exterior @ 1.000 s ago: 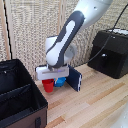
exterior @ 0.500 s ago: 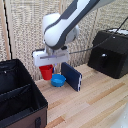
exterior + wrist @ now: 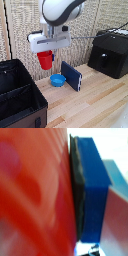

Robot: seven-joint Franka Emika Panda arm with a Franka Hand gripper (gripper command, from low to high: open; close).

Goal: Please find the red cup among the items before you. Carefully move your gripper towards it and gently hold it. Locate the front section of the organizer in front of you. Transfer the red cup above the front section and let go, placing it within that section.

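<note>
The red cup (image 3: 45,60) hangs in the air above the wooden table, upright, with my white gripper (image 3: 48,51) shut on its rim. It is well above the blue bowl and toward the exterior view's left of it, near the black organizer (image 3: 30,91). The organizer sits at the exterior view's lower left, with an inner divider and a small grey clasp (image 3: 37,122) on its near wall. Its front section (image 3: 17,102) lies between the divider and that wall. In the wrist view the red cup (image 3: 30,193) fills most of the picture, pressed against a blue finger pad (image 3: 92,193).
A shallow blue bowl (image 3: 57,80) rests on the table below the cup, next to a dark blue flat block (image 3: 71,75) standing on edge. A black boxy appliance (image 3: 111,52) with a handle stands at the exterior view's right. A light woven screen forms the backdrop.
The arm has lifted the red cup off the table and carried it up and toward the exterior view's left. The blue bowl and the block stayed where they were.
</note>
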